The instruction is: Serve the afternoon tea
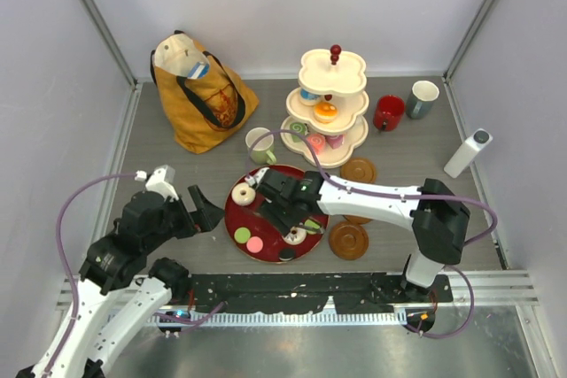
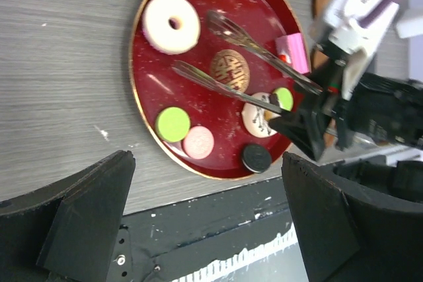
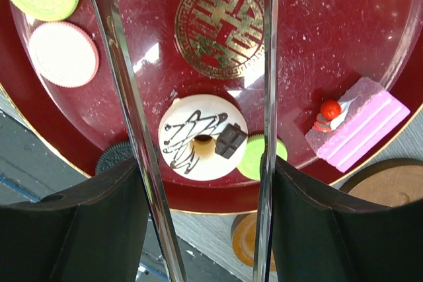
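Observation:
The dark-red tray (image 1: 232, 219) holds a white donut (image 1: 244, 194), green (image 1: 242, 235) and pink (image 1: 255, 244) macarons, a dark cookie (image 1: 286, 254) and a chocolate-drizzled donut (image 1: 295, 236). My right gripper (image 1: 283, 205) is over the tray, holding metal tongs (image 3: 122, 77). The tongs' arms are spread to either side of the drizzled donut (image 3: 198, 138); their tips are out of the wrist view. A pink cake slice (image 3: 357, 123) lies to the right. My left gripper (image 1: 205, 210) is open and empty, left of the tray. Red (image 1: 388, 112), grey-blue (image 1: 423, 98) and pale green (image 1: 260, 145) mugs stand behind.
A cream three-tier stand (image 1: 326, 108) with a few pastries is at the back middle. The mustard tote bag (image 1: 199, 90) is at the back left. Three brown coasters (image 1: 348, 240) (image 1: 359, 170) lie right of the tray. A white bottle (image 1: 468, 153) stands at the far right.

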Tool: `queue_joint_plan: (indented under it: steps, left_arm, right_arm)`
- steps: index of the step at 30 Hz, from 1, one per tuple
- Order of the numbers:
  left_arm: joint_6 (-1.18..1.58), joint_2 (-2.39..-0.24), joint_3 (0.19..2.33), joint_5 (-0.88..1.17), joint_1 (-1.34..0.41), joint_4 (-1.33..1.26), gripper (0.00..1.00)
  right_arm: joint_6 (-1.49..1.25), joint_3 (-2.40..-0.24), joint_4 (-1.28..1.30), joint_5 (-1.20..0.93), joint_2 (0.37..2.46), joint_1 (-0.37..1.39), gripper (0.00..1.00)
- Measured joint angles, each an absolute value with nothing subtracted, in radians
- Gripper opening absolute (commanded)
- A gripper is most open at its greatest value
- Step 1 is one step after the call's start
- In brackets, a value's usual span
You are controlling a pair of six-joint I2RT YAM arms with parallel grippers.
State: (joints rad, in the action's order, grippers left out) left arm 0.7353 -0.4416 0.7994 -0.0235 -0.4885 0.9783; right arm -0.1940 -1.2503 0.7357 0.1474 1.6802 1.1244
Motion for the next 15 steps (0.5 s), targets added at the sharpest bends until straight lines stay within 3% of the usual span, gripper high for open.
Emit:
queue_joint_plan:
  steps: [12, 15]
  left_arm:
    - [0.748, -0.361, 0.787, -0.005, -0.488, 0.991, 1.00]
    - [0.752, -0.363, 0.787, -0.019, -0.488, 1.011, 1.00]
  right_arm:
    - [-0.192, -1.378, 0.719, 0.185, 1.835, 1.122, 0.68]
    - [-0.190, -1.403, 0.718, 0.195, 1.855, 1.113, 0.63]
